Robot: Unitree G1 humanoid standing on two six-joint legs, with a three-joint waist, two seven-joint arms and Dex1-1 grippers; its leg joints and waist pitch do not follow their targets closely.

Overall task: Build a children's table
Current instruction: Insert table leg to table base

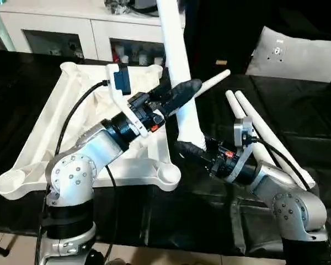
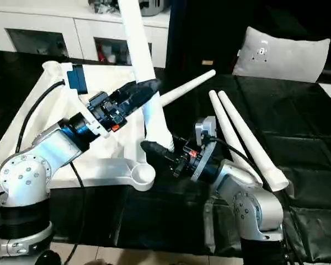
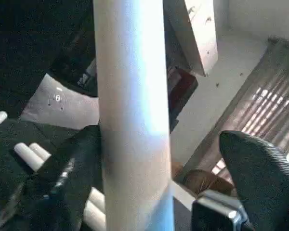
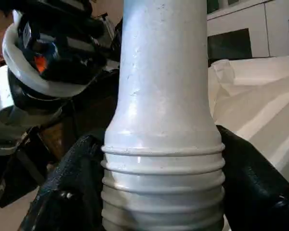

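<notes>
While the right gripper (image 1: 183, 147) grasps its threaded base, the upright white leg (image 1: 176, 72) stands between the left gripper's (image 1: 182, 91) spread fingers.

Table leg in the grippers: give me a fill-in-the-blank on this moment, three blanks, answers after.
1. The right gripper is shut on the upright table leg at its ____ end.
2. The tabletop lies with its ribbed underside facing ____.
3. Counting the pair beside the right arm and the single one behind, ____ legs lie loose on the black surface.

Answers: threaded; up; three
</notes>
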